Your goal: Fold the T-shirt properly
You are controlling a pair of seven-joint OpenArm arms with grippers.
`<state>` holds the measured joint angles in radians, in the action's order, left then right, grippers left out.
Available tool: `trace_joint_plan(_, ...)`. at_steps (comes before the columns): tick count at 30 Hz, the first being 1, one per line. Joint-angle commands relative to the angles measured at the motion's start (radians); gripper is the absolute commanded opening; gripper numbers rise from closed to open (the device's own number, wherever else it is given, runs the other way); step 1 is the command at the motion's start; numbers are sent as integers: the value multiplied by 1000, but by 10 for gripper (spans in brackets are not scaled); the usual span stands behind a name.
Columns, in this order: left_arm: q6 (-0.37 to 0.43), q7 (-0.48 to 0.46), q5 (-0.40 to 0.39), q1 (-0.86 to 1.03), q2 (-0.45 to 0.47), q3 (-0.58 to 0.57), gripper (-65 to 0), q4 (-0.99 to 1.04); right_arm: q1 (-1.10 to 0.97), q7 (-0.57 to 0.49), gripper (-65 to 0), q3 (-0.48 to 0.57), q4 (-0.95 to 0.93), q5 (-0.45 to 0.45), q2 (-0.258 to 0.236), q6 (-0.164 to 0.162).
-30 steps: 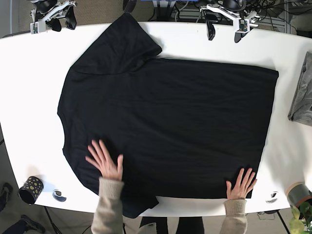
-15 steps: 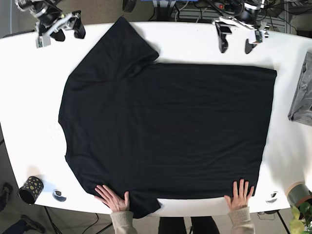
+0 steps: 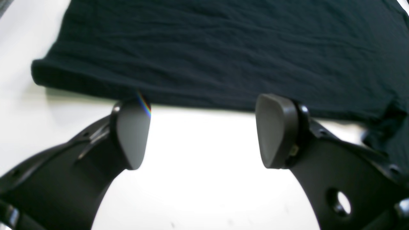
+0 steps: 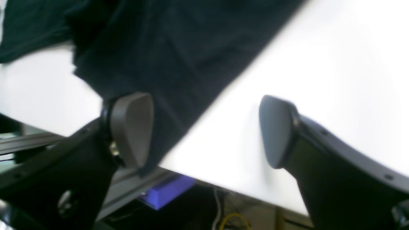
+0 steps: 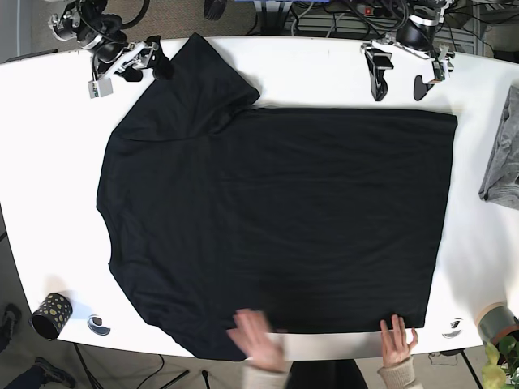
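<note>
A black T-shirt (image 5: 276,219) lies spread flat on the white table (image 5: 49,178), with one sleeve at the far left. My left gripper (image 5: 399,84) is open and empty, just beyond the shirt's far edge near its right corner. In the left wrist view the gripper (image 3: 204,134) stands over bare table with the shirt's edge (image 3: 223,57) just ahead. My right gripper (image 5: 147,70) is open beside the far sleeve. In the right wrist view the gripper (image 4: 204,127) straddles the sleeve's edge (image 4: 166,48); nothing is gripped.
A person's hands (image 5: 258,336) (image 5: 397,336) rest at the shirt's near edge; the left one is blurred. A grey cloth (image 5: 503,154) lies at the right edge. A dark cup (image 5: 51,314) and a tape roll (image 5: 495,320) stand at the near corners.
Both grippers have come from the far table edge closer to the shirt's far edge. The person's hands have drawn back to the near edge, and one has slid right.
</note>
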<state>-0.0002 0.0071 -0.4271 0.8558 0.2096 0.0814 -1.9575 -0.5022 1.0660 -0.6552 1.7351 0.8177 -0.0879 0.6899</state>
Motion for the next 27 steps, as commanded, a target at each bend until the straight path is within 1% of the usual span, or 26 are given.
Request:
trace_joint_plan(1,-7,-25,1,0,4,5,-179,-1,-6,-7,-162,19,-11,10,-11,8)
trace_joint_plan(3,-7,-25,0,-2,4,5,-179,4,-6,-7,-162,33,-30,10,-8,8)
trace_joint_plan(6,-7,-25,0,-4,4,5,-179,7,-6,-7,-162,36,-36,2,20,8)
trace_joint_plan(12,-7,-25,0,-30,4,5,-179,10,-28,-7,-162,39,-37,1,47,8)
trace_joint_plan(16,-7,-25,0,-42,4,4,-179,10,-40,-7,-162,42,-34,1,53,8)
trace_joint_plan(18,-7,-25,0,-45,4,4,-179,10,-42,-7,-162,70,-34,1,53,8)
trace_joint_plan(21,-7,-25,-3,-48,4,4,-179,10,-49,-7,-162,82,-34,1,53,8)
trace_joint_plan(25,-7,31,-8,-50,4,8,-179,8,-54,-7,-162,91,-33,1,55,8)
trace_joint_plan(27,-7,61,-8,-51,1,31,-179,5,-54,-10,-162,110,-37,-1,55,8)
